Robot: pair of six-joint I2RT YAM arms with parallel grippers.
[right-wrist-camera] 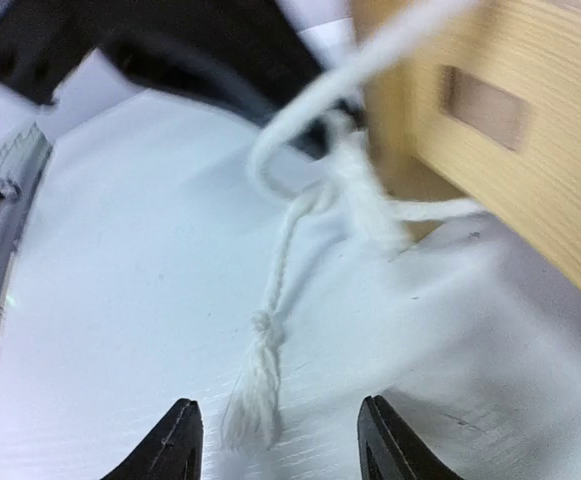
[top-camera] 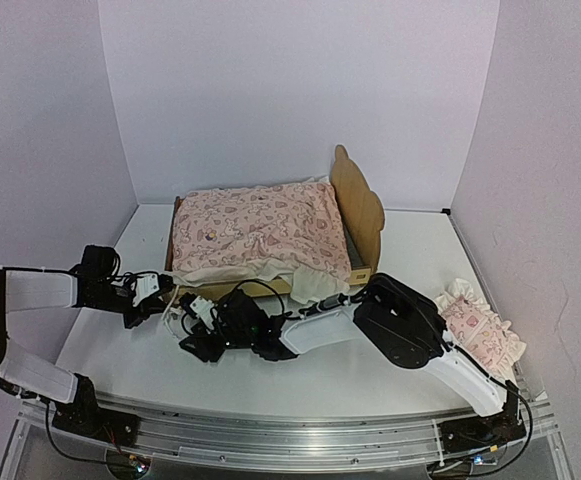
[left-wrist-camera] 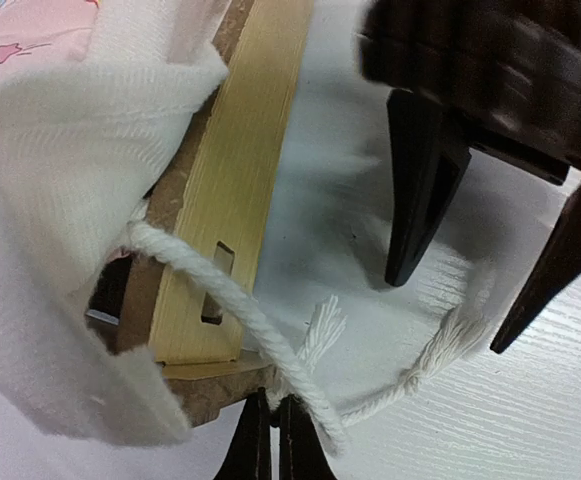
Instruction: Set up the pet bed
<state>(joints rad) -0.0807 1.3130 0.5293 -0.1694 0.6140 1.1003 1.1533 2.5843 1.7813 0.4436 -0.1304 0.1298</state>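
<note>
The pet bed [top-camera: 362,205] stands mid-table, a pale wood frame with an eared headboard at its right end. A pink quilt [top-camera: 255,230] lies on it, its white underside [left-wrist-camera: 60,200] hanging over the near left corner of the frame [left-wrist-camera: 240,180]. A white cord [left-wrist-camera: 230,300] runs from under that corner. My left gripper [left-wrist-camera: 273,440] is shut on the cord right at the corner. My right gripper [right-wrist-camera: 280,445] stands open low over the table, the cord's knotted tassel [right-wrist-camera: 255,390] lying between its fingertips, not gripped. Its dark fingers [left-wrist-camera: 420,200] also show in the left wrist view.
A ruffled pink pillow [top-camera: 482,332] lies at the right, beside the right arm's forearm. Both grippers [top-camera: 175,300] [top-camera: 194,345] sit close together by the bed's near left corner. Pale walls enclose the table on the left, back and right.
</note>
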